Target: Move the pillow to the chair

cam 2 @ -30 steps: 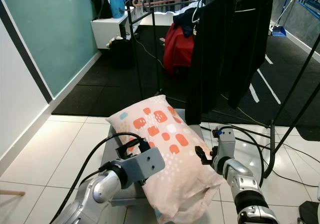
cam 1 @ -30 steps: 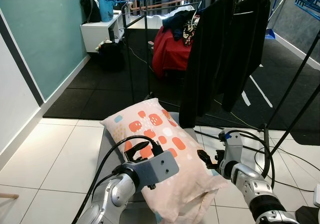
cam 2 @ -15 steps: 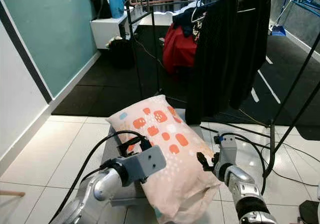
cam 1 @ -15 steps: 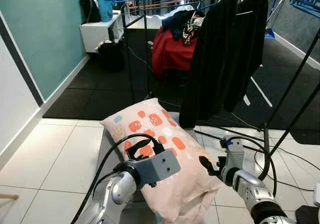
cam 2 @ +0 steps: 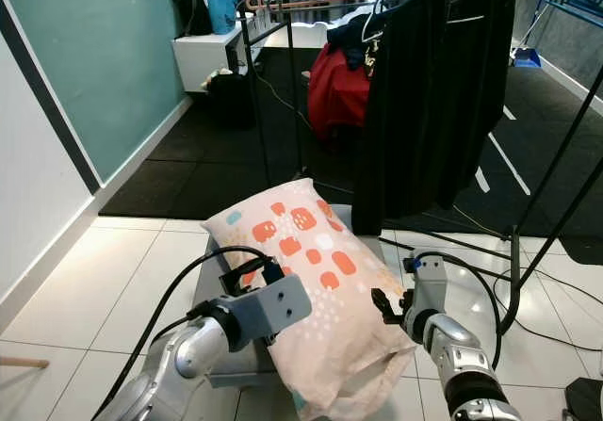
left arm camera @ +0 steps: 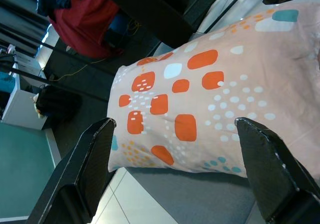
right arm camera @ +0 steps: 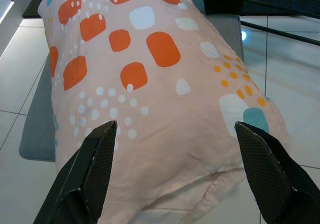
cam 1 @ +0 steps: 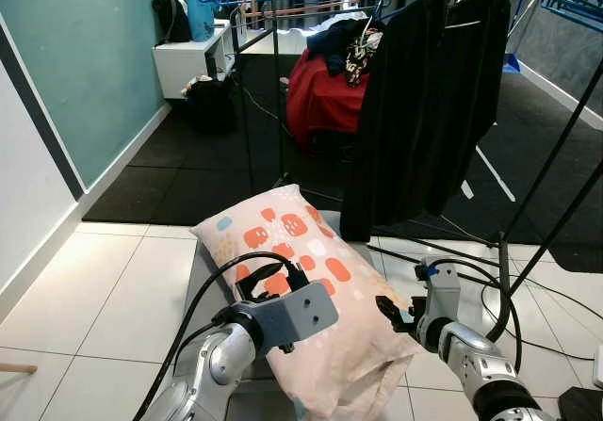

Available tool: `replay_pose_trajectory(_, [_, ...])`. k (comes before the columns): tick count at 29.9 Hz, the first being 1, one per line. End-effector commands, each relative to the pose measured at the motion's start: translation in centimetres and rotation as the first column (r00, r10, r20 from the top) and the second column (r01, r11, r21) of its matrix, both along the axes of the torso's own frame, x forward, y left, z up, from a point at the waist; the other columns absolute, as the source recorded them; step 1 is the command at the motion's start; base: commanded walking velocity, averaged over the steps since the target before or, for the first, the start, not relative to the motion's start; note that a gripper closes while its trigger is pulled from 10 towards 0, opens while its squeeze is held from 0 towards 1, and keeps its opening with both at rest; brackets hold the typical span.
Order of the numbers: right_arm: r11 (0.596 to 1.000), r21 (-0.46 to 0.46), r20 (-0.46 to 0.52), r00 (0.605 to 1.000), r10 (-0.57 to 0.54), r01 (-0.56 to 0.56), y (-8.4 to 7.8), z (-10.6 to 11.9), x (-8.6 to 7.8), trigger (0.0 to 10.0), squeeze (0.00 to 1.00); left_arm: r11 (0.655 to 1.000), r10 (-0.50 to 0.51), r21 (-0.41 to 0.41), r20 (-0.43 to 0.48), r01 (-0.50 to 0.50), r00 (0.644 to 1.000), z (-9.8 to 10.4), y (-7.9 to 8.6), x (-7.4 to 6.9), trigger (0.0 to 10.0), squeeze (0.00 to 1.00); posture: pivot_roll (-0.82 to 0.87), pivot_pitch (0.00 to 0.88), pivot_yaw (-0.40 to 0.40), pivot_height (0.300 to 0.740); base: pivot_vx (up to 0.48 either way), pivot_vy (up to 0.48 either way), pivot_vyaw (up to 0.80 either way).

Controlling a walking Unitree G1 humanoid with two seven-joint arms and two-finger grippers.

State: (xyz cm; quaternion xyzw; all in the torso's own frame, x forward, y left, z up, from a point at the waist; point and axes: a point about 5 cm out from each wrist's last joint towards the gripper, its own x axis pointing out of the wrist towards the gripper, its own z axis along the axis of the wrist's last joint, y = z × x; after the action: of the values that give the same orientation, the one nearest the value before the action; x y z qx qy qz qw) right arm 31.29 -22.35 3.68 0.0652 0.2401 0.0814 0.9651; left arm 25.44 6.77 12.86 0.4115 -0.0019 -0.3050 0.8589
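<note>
One plump peach pillow (cam 1: 301, 280), orange rounded squares, grey padded seat (cam 1: 203, 280)

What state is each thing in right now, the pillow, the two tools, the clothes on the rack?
pillow: lying on the grey chair seat, near end overhanging.
left tool: open, at the pillow's left side.
right tool: open, at the pillow's right side.
black garments: hanging from the rack.
red garment: draped in a heap behind the rack.
</note>
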Motion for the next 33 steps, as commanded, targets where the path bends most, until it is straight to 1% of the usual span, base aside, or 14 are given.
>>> replay_pose_trajectory(1, [1.0,0.014,-0.013,1.0,-0.015,0.015,0.0,-0.52,-0.37,10.0,0.0,1.0,0.005,0.016,-0.024,-0.005,1.0,-0.61,0.59,-0.05,10.0,0.0,-0.13,0.03,0.015,0.74,0.0,0.0,0.0])
replay_pose_trajectory(13, [1.0,0.013,-0.018,1.0,-0.012,0.012,-0.27,-0.55,-0.48,10.0,0.0,1.0,0.006,0.014,-0.025,-0.005,1.0,-0.59,0.46,-0.07,10.0,0.0,-0.13,0.036,0.004,0.74,0.0,0.0,0.0])
replay_pose_trajectory(20, [1.0,0.012,-0.018,1.0,-0.004,0.004,-0.12,-0.55,-0.45,10.0,0.0,1.0,0.005,0.013,-0.024,-0.004,1.0,-0.54,0.36,-0.07,10.0,0.0,-0.13,0.044,-0.002,0.74,0.0,0.0,0.0])
replay_pose_trajectory(23, [1.0,0.011,-0.02,1.0,0.004,-0.003,-0.02,-0.62,-0.49,10.0,0.0,1.0,0.004,0.015,-0.023,-0.004,1.0,-0.56,0.35,-0.11,10.0,0.0,-0.13,0.034,-0.001,0.74,0.0,0.0,0.0])
replay_pose_trajectory(25, [1.0,0.013,-0.018,1.0,0.001,-0.001,-0.05,-0.53,-0.42,10.0,0.0,1.0,0.004,0.015,-0.022,-0.004,1.0,-0.47,0.35,-0.07,10.0,0.0,-0.13,0.054,0.0,0.74,0.0,0.0,0.0])
replay_pose_trajectory(33, [1.0,0.012,-0.022,1.0,-0.003,0.003,-0.27,-0.73,-0.72,10.0,0.0,1.0,0.004,0.013,-0.02,-0.004,1.0,-0.32,0.31,-0.14,10.0,0.0,-0.13,0.059,-0.002,0.74,0.0,0.0,0.0])
